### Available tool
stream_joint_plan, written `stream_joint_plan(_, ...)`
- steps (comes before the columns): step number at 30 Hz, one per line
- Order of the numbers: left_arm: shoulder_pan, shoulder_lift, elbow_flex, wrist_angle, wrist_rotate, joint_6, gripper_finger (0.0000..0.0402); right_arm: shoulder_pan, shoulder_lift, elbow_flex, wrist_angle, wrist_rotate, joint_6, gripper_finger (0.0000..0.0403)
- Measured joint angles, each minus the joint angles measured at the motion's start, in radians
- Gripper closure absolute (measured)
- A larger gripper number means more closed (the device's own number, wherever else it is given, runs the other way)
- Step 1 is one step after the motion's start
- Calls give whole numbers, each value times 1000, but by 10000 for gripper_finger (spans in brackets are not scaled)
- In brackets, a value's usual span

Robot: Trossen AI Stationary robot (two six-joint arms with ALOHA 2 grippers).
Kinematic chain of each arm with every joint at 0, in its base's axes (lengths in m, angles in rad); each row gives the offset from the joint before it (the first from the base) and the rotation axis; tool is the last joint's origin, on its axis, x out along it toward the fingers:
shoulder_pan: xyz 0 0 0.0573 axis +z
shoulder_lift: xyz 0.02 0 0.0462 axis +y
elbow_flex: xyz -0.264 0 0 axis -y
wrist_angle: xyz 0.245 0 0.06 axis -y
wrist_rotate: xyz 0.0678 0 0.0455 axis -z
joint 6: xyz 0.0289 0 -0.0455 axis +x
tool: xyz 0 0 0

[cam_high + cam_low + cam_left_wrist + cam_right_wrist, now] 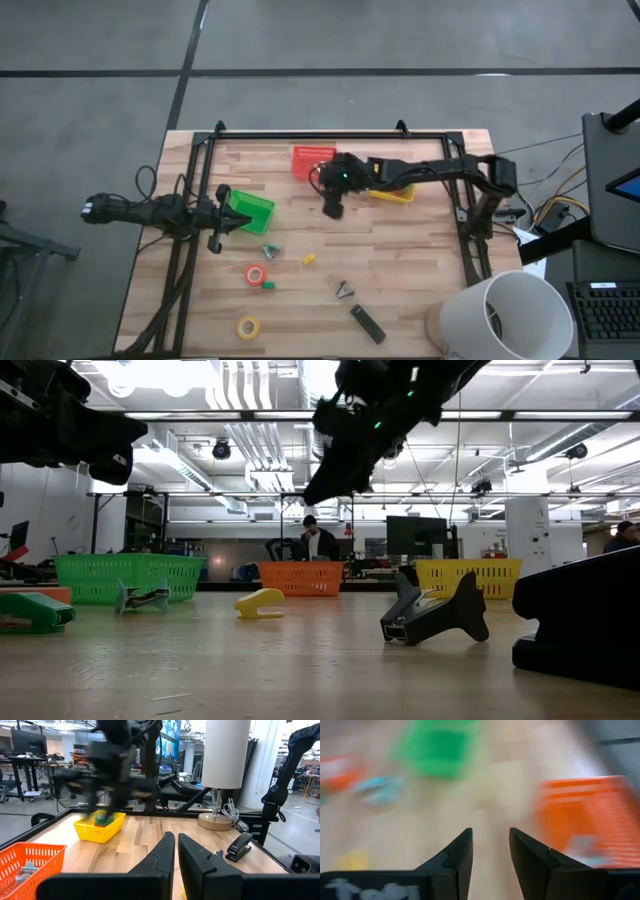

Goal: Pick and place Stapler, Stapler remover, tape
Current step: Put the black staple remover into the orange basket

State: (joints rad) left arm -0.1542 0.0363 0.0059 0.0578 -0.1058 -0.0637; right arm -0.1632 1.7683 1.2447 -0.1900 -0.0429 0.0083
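The black stapler (367, 323) lies flat near the table's near edge and shows large at the right of the low view (580, 622). The red tape (256, 274) and the yellow tape (248, 326) lie flat on the near left part. One staple remover (344, 290) (435, 610) sits near the stapler, and another (270, 250) lies near the green basket. My right gripper (332, 207) (490, 850) hangs open and empty above the table's middle, beside the orange basket. My left gripper (238, 222) (176, 855) is shut and empty at the green basket's near-left side.
Three baskets stand on the far half: green (250, 210), orange (312, 160) with small items inside, and yellow (392, 192) holding a green item (104, 820). A yellow piece (309, 259) lies mid-table. A white lamp (510, 315) stands at the near right corner. People show in the room beyond.
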Motion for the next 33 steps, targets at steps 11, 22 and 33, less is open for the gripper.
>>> stream_joint_plan(11,0,0,0,0,0,0,376,212,-56,-131,21,-441,99,298)
stream_joint_plan(22,0,0,0,0,0,0,374,329,-53,-236,107,-365,218,319)
stream_joint_plan(33,0,0,0,0,0,0,376,394,-31,-273,166,-165,229,309)
